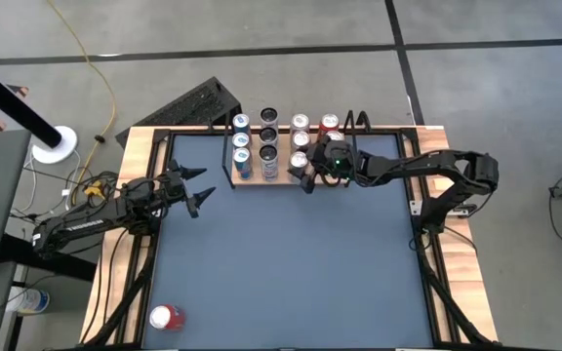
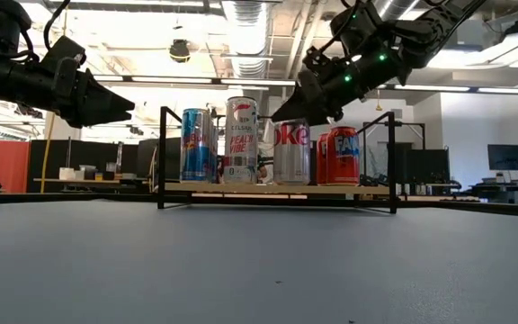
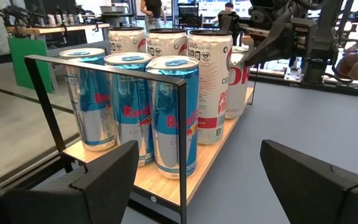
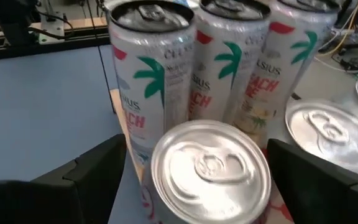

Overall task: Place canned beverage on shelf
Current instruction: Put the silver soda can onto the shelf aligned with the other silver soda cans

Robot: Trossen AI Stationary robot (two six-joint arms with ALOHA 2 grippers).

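The shelf [image 2: 241, 188], a light-wood board in a black rail frame, stands at the table's far side with several upright cans on it. A silver canned beverage [image 4: 210, 168] stands on the board near its front edge, right of middle. My right gripper [image 4: 197, 165] hovers open at that can's top, one finger on each side, slanting down from the right [image 1: 305, 175]. My left gripper [image 1: 201, 187] is open and level above the table, just left of the shelf, with nothing between its fingers [image 3: 197, 174].
Blue cans [image 3: 129, 106] fill the shelf's left end. Tall white cans [image 4: 160, 74] stand next to the silver one, and red cans [image 2: 338, 155] are at the right end. Another red can [image 1: 165, 316] sits at the table's near left corner.
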